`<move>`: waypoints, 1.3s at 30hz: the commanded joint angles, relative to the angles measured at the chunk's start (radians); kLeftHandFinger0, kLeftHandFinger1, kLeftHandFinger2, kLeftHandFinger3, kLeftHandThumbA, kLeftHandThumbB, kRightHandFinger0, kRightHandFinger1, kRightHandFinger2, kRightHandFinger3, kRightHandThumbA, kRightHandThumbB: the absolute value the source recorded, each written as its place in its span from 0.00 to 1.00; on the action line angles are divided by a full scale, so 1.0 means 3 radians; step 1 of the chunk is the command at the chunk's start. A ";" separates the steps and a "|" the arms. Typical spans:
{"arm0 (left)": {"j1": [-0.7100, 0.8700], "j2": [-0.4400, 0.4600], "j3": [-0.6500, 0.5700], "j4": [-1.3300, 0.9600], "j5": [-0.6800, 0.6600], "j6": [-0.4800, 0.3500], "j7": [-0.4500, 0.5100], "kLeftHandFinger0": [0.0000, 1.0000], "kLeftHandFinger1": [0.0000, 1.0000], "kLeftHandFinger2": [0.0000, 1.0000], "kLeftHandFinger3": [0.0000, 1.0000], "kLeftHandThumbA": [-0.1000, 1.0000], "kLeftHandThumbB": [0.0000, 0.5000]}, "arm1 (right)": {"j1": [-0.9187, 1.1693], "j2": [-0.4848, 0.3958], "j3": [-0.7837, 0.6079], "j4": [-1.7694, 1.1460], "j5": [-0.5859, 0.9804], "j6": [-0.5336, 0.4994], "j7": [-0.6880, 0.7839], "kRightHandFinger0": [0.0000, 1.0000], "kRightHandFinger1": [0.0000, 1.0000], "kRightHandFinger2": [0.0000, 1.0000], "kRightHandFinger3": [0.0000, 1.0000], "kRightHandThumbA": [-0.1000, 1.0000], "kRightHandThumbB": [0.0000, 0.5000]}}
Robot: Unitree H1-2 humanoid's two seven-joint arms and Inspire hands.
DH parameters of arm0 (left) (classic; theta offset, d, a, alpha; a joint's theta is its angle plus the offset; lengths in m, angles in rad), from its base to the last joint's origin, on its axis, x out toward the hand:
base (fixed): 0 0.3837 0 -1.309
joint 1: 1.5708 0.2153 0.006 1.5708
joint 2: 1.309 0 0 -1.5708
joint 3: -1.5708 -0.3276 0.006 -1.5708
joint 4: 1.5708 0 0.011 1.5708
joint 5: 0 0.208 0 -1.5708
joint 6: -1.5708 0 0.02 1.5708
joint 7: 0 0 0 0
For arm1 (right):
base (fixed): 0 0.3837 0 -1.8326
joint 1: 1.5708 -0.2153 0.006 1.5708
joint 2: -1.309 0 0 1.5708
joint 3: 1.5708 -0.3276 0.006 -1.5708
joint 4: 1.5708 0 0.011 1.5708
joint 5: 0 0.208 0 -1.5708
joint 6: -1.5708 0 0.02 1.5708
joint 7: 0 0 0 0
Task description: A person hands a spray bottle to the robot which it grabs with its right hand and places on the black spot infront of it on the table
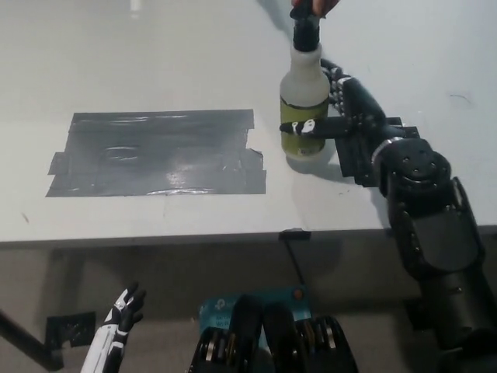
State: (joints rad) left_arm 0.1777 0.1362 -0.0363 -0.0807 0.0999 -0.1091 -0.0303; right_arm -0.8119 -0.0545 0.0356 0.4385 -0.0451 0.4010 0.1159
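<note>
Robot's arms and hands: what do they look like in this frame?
The right arm is black, built of bulky rounded segments with a round joint cap; its right hand is black with white patches. The left hand is white with black fingers.
</note>
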 commanded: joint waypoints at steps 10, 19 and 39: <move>-0.0027 -0.0013 0.0054 -0.0151 -0.0138 -0.0046 -0.0026 1.00 1.00 1.00 1.00 1.00 0.00 | -0.0545 0.0179 -0.0125 0.0545 0.0109 -0.0339 -0.0096 1.00 1.00 1.00 1.00 1.00 0.98; -0.0033 -0.0001 0.0042 -0.0142 -0.0058 -0.0063 -0.0009 1.00 1.00 1.00 1.00 1.00 0.00 | -0.0659 0.0192 -0.0149 0.0897 0.0078 -0.0649 -0.0249 1.00 1.00 1.00 1.00 0.94 0.87; -0.0106 0.0020 0.0064 -0.0170 -0.0045 -0.0018 -0.0014 1.00 1.00 1.00 1.00 1.00 0.00 | -0.0514 0.0215 -0.0322 0.0747 -0.0054 -0.1478 -0.0965 0.00 0.03 0.27 0.21 0.62 0.85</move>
State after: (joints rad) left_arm 0.1482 0.1352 -0.0232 -0.0977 0.0875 -0.1043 -0.0309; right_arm -0.9188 0.0264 -0.0245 0.7349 -0.0751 0.0876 -0.1141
